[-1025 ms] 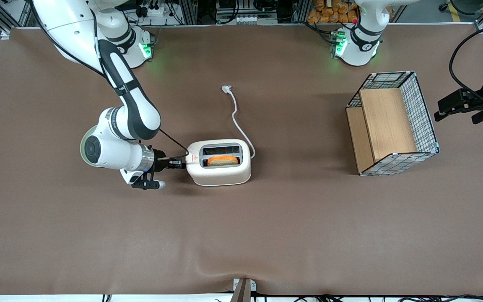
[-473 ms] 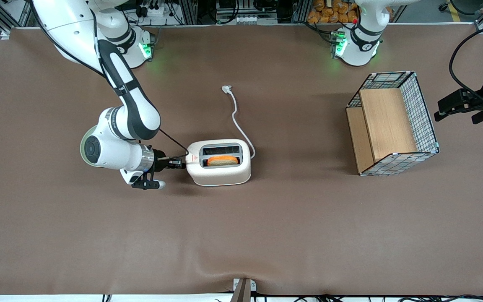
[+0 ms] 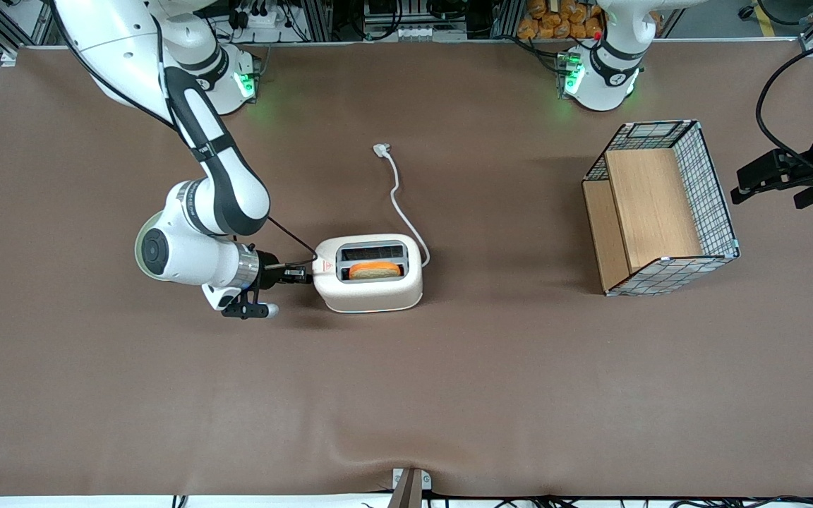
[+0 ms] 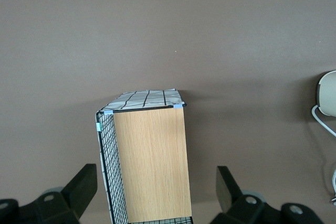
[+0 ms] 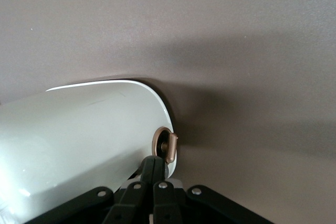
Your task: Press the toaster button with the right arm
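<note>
- Resting on the brown table (image 3: 449,388) left of centre in the front view, the toaster (image 3: 368,272) holds a slice of toast (image 3: 375,269) in the slot nearer the camera.
- The right arm (image 3: 202,176) reaches down from the upper left of the frame, its gripper (image 3: 300,276) pointing steeply down at the toaster's short end by the red mark.
- The gripper's fingers (image 5: 153,174) are together, their tips touching the toaster button (image 5: 167,146).
- A white cord (image 3: 399,197) trails toward the upper middle.
- A wire-and-wood basket (image 3: 660,208) sits toward the parked arm's end.
</note>
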Motion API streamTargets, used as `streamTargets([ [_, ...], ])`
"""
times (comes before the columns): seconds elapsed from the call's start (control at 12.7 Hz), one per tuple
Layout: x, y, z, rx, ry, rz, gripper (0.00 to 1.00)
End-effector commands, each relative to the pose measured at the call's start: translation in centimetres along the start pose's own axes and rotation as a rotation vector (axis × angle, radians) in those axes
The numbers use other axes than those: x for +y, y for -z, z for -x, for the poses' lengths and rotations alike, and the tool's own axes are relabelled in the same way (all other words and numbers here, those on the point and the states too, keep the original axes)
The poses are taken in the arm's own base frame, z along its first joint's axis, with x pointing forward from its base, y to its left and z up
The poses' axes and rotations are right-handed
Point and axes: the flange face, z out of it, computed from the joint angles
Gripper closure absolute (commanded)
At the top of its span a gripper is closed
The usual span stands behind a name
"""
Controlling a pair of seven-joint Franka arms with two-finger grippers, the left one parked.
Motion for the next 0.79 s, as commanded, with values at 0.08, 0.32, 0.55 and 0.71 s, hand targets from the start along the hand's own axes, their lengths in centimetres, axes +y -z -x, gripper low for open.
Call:
streamTargets([
  [0.08,1.2,-0.7,-0.8,0.005,0.013,-0.017,1.0],
  [0.32,1.7,2.4,-2.4,-0.051,0.001,-0.056,1.0],
  [0.55,2.3,4.9,-3.4,-0.09,-0.003,-0.072,0.2],
  [0.71,2.5,5.1,-3.5,-0.087,-0.002,-0.069,0.0],
])
